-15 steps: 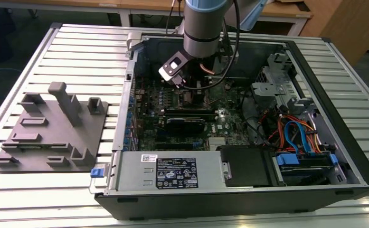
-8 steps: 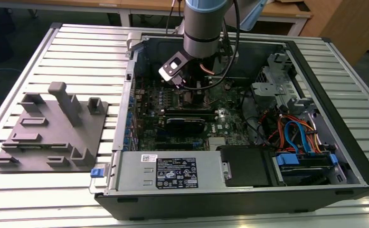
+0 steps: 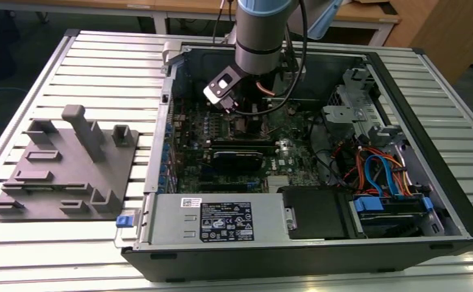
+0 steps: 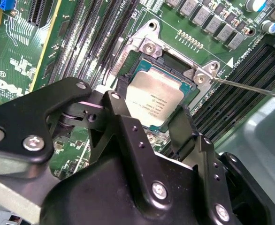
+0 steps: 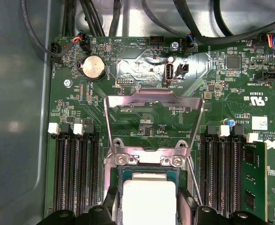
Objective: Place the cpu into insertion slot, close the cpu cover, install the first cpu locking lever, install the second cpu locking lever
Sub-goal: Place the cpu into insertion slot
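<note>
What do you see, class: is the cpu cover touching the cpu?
Apart. In the first wrist view the cpu cover stands swung open, green board visible through its cut-out, while the cpu lies flat and uncovered.

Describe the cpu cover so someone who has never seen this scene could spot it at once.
Inside the open computer case, find the green motherboard and the insertion slot between two banks of long black memory slots. The cpu cover is the thin silver frame hinged up from that slot; unlike the solid silver cpu in it, its centre is cut out, showing green board through.
</note>
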`<state>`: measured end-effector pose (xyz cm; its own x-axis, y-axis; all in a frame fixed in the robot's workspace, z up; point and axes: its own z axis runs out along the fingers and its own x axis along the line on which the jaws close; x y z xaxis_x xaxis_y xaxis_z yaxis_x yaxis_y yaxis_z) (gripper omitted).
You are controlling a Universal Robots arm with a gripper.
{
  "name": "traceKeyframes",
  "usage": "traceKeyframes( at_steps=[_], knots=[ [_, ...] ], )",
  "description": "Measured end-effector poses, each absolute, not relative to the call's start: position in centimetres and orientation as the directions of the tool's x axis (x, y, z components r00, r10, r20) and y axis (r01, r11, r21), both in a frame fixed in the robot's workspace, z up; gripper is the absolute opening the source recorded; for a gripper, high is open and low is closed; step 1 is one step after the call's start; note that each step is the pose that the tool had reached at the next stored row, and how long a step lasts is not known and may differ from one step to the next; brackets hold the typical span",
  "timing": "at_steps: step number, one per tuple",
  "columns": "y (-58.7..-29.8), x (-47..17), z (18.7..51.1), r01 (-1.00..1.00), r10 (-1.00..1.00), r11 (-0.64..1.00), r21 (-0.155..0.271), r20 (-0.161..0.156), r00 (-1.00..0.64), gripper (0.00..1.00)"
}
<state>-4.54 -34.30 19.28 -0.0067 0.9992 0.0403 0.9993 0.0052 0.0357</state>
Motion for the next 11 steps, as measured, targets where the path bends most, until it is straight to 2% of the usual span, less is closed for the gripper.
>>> traceKeyframes(
  at_steps=[11],
  knots=[
    [-34.19, -4.53, 19.1, 0.999, 0.999, 0.005, 0.036, 0.04, -0.007, 0.61]
  ],
)
